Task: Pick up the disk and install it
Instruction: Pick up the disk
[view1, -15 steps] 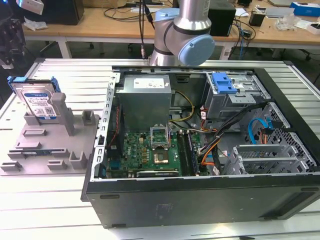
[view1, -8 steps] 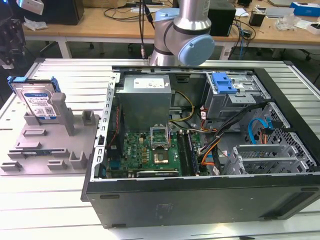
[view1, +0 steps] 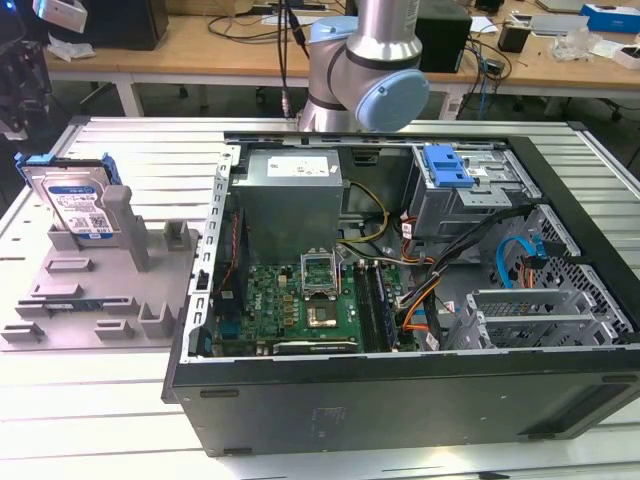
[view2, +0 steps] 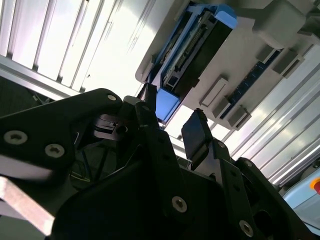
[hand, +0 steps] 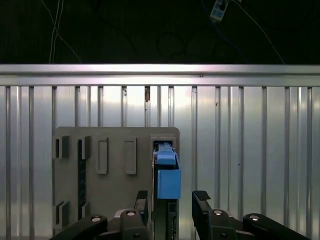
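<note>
Hovering above the grey holder (hand: 115, 195) with pincer (hand: 171, 196) spread and empty, aligned over the disk (hand: 165, 152), propped on edge in that holder to present its blue rail (hand: 168, 184) for pinching

The disk (view1: 70, 200) is silver with a white-and-blue printed label and a bright blue rail. Its holder (view1: 100, 300) is plain grey, and the worktop (view1: 140, 150) is silver with a ribbed stripe pattern. The end effector (hand: 171, 207) is matte black, as is the computer case (view1: 400, 410), which shows a green motherboard (view1: 300, 300) and a blue latch (view1: 447, 165).
</note>
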